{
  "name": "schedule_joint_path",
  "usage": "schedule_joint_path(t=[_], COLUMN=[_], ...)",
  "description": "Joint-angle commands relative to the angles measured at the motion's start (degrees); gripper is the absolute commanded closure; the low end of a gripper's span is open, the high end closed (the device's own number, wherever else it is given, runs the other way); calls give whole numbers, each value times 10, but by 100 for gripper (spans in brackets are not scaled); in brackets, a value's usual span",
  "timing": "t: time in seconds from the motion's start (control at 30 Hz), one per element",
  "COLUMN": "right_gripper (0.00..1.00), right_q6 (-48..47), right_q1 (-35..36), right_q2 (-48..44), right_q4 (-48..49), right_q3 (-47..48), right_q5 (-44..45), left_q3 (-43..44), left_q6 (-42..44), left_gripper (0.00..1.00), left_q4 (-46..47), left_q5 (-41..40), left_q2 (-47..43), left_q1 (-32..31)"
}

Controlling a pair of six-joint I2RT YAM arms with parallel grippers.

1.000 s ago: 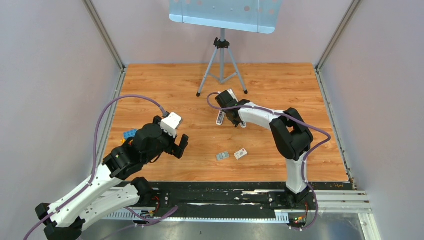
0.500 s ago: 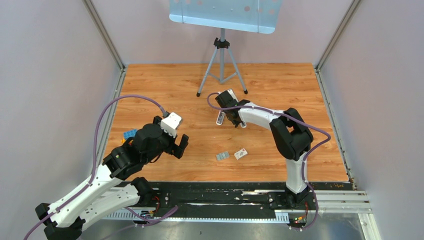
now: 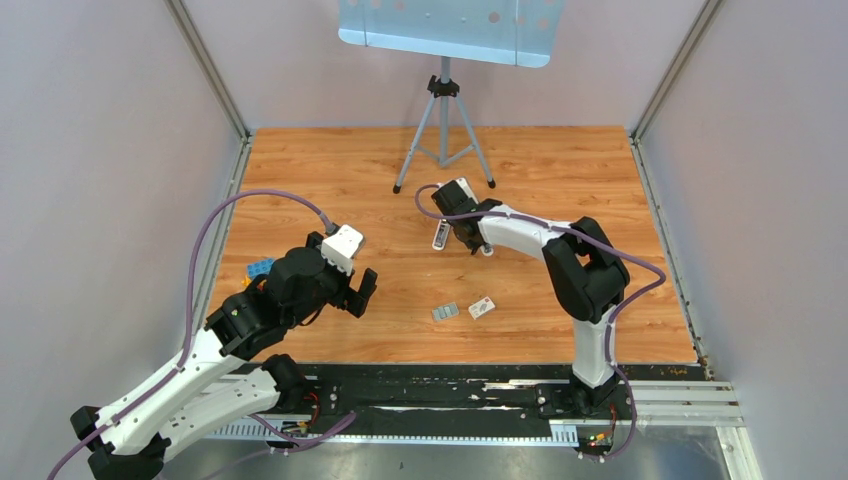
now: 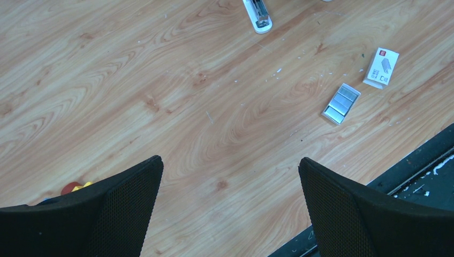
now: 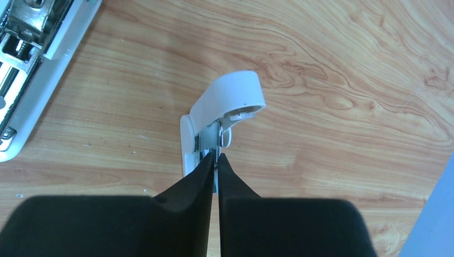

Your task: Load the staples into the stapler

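Stapler [image 5: 32,64] lay open on the bench [image 3: 350,170], magazine channel upward, toward the far middle of the wood, just beside the right hand [image 5: 216,158]. That hand's fingertips were all but met, pinching a thin metal tab on a white curved piece [image 5: 230,96]. Whether this piece belonged to the stapler could not be told. The left hand [image 4: 230,163] hovered spread to its widest and held nothing.

The staples [image 4: 341,103] rested in a shallow white tray nearer the arm bases, well apart from the stapler, with a small white carton [image 4: 381,67] just beside them.

Judged from this layout, the step was preparation of the stapler for loading. It called for a light, steady pinch on the tab, drawn in line with the piece so that the open stapler alongside was not nudged or rolled. The channel should remain upward and unobstructed. A block was probably best gripped across its long sides to avoid snapping it.

Count:
- stapler: one
- blocks of staples: several
- carton: one
- white curved piece: one
- hands: two
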Motion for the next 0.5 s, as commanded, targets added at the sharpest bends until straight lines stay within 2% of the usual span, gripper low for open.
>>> schedule_joint_path(t=[0.0, 0.47], right_gripper=[92, 94], right_q6=[-2, 5], right_q1=[5, 2], right_q2=[-31, -55], right_q4=[-25, -46], right_q3=[-4, -26], right_q5=[25, 62], left_q3=[-4, -5], left_q6=[8, 8], left_gripper=[0, 0], left_q4=[11, 11], left_q5=[2, 4], left_q2=[-5, -9], left_q1=[-2, -2])
